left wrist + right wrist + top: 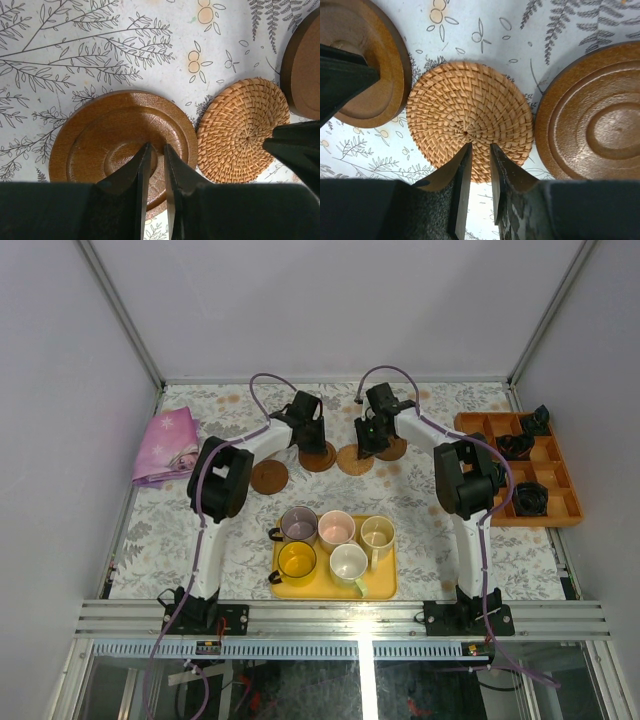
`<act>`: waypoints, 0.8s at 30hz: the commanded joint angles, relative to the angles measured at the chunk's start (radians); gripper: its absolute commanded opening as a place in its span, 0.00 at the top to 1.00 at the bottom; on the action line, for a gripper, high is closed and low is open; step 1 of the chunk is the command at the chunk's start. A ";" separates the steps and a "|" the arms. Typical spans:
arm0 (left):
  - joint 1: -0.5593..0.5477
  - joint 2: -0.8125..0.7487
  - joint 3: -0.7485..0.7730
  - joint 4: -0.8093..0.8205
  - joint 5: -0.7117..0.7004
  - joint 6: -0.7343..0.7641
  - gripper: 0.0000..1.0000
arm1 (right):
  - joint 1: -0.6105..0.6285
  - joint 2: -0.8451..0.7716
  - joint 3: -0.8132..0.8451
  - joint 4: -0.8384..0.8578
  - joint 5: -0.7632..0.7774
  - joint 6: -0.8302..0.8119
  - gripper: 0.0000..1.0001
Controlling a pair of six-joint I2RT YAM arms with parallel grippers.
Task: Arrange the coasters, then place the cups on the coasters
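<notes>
At the far middle of the flower-patterned table [410, 505], three coasters lie in a row, each just beside its neighbour: a ringed wooden coaster [100, 145] on the left, a woven rattan coaster [465, 112] in the middle and a second wooden coaster [600, 130] on the right. A fourth wooden coaster [269, 477] lies on its own, a little nearer and to the left of the row. The left gripper [157, 147] hangs over the far half of the ringed wooden coaster, close to its central dimple. Its fingers stand only a narrow slit apart with nothing between them, and the wood shows through the gap. Whether the tips touch the disc cannot be told. The right gripper [480, 146] is poised the same way over the middle of the woven rattan coaster, its fingers parted by a slim gap and holding nothing. Contact there is equally unclear. The two grippers sit near each other, each showing as a dark shape at the edge of the other's wrist view. All five cups stand upright on the yellow tray [385, 585] at the near middle of the table, well apart from the coasters. The purple-grey cup [299, 525], pink cup [336, 529] and cream cup [377, 533] form the far row. The yellow cup [297, 560] and the white cup with a green handle [349, 562] stand in front. An orange compartment box [518, 468] with small black parts sits at the right edge, and a folded pink cloth [167, 445] lies at the far left.
</notes>
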 commanded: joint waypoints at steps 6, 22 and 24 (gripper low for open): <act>-0.005 -0.031 -0.066 -0.063 -0.013 0.026 0.86 | -0.001 -0.065 0.119 -0.016 0.044 -0.033 0.72; -0.005 -0.072 -0.091 0.032 0.059 0.005 0.76 | -0.057 -0.045 0.087 -0.037 0.241 0.041 0.73; -0.006 -0.059 -0.071 0.032 0.070 0.000 0.76 | -0.060 -0.047 0.071 -0.033 0.254 0.047 0.73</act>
